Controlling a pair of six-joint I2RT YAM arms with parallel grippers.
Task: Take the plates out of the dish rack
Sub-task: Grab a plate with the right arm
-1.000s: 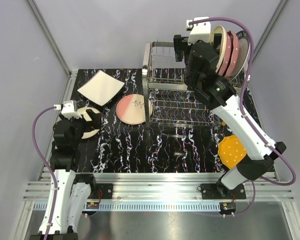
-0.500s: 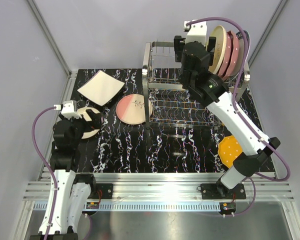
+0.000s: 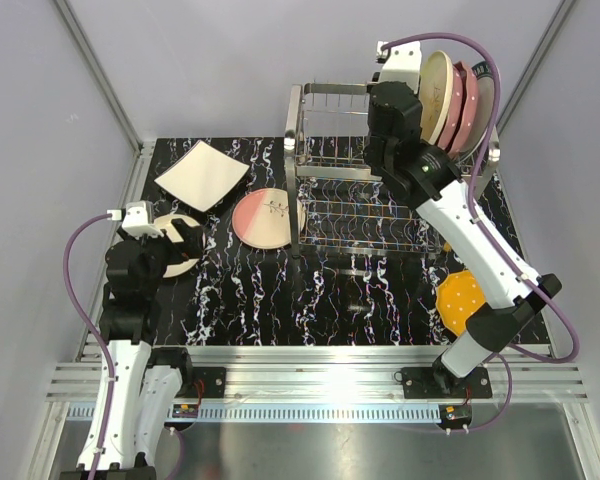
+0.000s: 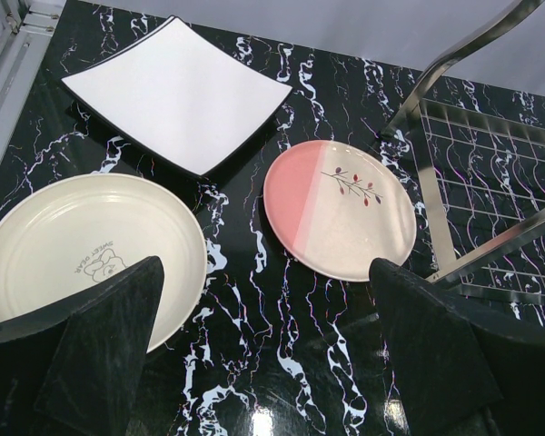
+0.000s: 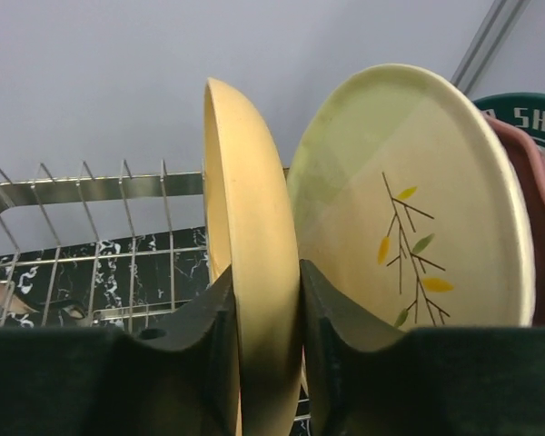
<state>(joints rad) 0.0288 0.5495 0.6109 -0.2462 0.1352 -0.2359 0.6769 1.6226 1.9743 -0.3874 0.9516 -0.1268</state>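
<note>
Twig plate (image 5: 418,209) leaves slim gap beside yellow plate (image 5: 254,254).

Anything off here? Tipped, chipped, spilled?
Nothing stands out. Unloaded plates lie flat on the table, the rest stand upright in the dish rack, right gripper clamped on the yellow plate. No chips or spills visible.

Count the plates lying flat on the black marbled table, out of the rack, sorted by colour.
White square plate with a dark edge: 1
Pink-and-cream round plate with a twig motif: 1
Cream round plate with a small bear print: 1
Orange round plate with pale dots: 1
Total: 4
</note>
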